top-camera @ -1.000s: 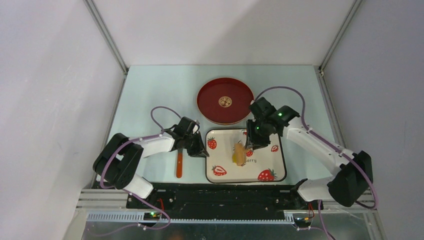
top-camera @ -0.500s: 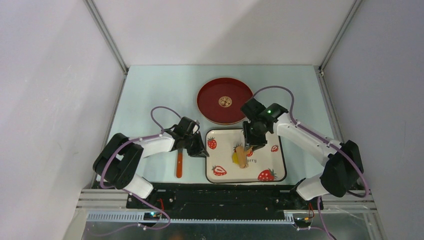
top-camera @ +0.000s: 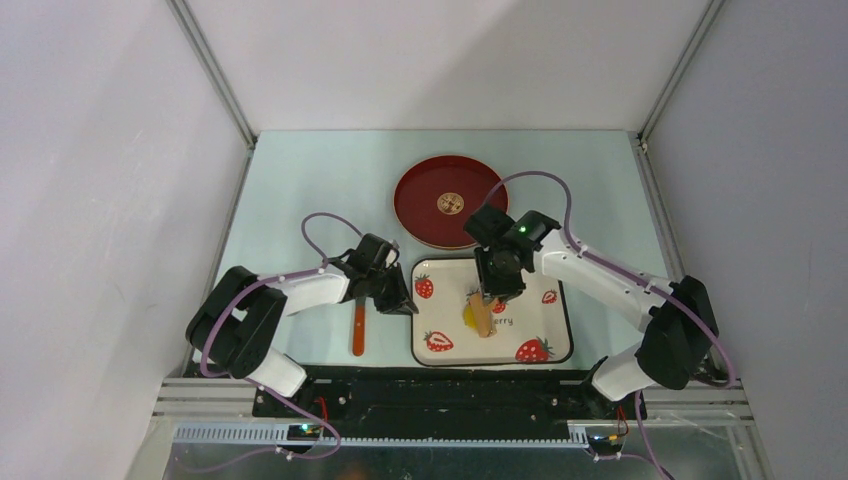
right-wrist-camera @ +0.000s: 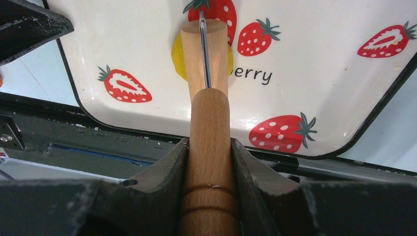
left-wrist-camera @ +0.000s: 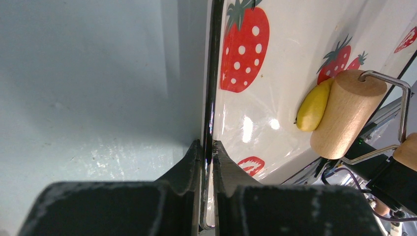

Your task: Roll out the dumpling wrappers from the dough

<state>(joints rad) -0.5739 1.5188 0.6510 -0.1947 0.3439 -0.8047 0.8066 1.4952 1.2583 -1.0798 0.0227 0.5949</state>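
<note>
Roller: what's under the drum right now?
Yellow dough, on the tray; it shows on both sides of the roller. The middle is covered by the drum, so its thickness there can't be judged.

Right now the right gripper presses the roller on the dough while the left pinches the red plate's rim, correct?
No: the left wrist view shows the left gripper pinching the rim of the strawberry tray, not the red plate. The roller and dough part is right.
</note>
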